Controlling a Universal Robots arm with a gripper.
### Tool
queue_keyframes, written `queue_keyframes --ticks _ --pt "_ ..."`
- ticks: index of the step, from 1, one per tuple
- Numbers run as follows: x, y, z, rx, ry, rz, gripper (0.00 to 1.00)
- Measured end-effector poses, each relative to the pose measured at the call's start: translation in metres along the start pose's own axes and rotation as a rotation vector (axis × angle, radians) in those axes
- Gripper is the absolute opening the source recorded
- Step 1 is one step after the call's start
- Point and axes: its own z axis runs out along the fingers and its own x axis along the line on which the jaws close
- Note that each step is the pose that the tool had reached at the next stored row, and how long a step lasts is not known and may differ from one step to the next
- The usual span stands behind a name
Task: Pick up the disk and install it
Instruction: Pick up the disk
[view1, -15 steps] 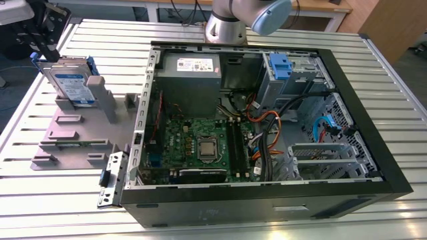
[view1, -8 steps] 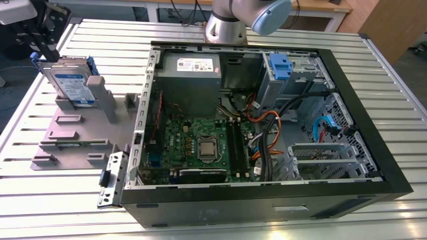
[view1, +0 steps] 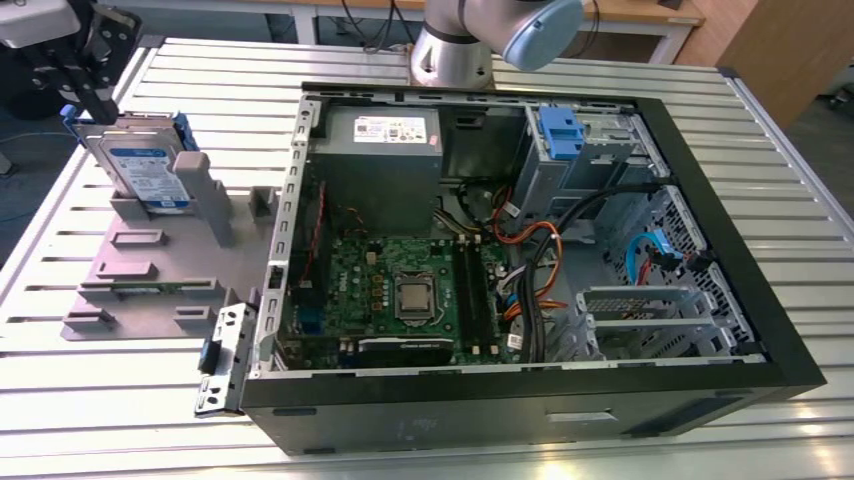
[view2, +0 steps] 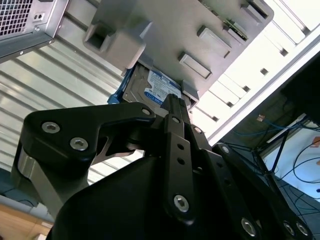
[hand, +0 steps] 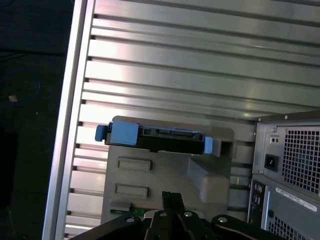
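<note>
1. Black metal nearest: the claw (view2: 172, 102), aimed at the disk's upper edge in the second wrist view. It is closed, and no grip on anything evident.
2. Just beyond, the disk (view1: 144, 165), standing on edge in the grey plastic stand (view1: 140, 270), label facing outward, blue rails along its sides. In the exterior view, claw just above it; contact or not, cannot tell.
3. Judged step: the pick-up, at the approach, with the disk not yet lifted and nothing installed.
4. Judged need for the grasp: squaring up over the thin top edge, between the blue rails and clear of the stand's posts.
5. Under the stand, the ribbed aluminium counter (view1: 134, 430).
6. Farther off, toward the exterior view's right, the open computer case (view1: 534, 410), with a drive bay (view1: 614, 150) at its far corner, well apart from the disk.
</note>
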Motion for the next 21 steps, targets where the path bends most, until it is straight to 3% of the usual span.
queue_keyframes --ticks 21 --pt "0.0000 0.0000 0.0000 -0.0025 0.0044 -0.101 0.11"
